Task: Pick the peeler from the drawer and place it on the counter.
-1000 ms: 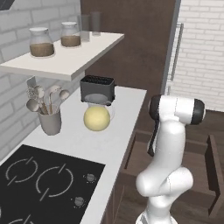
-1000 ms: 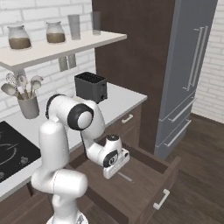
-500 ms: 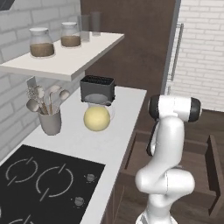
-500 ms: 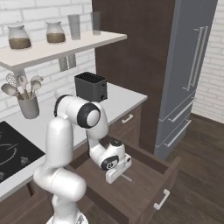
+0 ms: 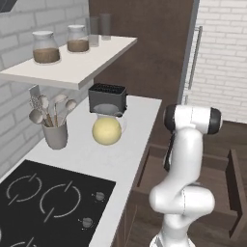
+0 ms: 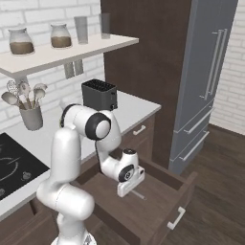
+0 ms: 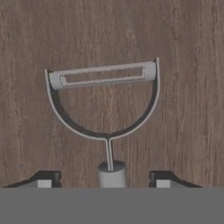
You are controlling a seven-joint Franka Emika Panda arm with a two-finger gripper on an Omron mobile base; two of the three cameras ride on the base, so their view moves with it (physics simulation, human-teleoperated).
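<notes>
Here the peeler (image 7: 105, 105) is seen flat on the drawer (image 6: 162, 191) floor, handle running straight toward the gripper (image 7: 103, 177), whose spread fingertips (image 7: 43, 178) apparently straddle the handle's end, untouched.

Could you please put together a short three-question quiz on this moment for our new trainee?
1. True or false: the peeler already lies on the counter.
2. Multiple choice: in the hand view, the claw has its two fingertips A) clamped shut on the blade, B) apart, one on each side of the handle, C) pressed against the toaster.
3. Fill in: the round yellow item on the counter sits directly in front of the ____.

Key
1. False. It lies on the wooden floor of the open drawer.
2. B.
3. Toaster.
</notes>
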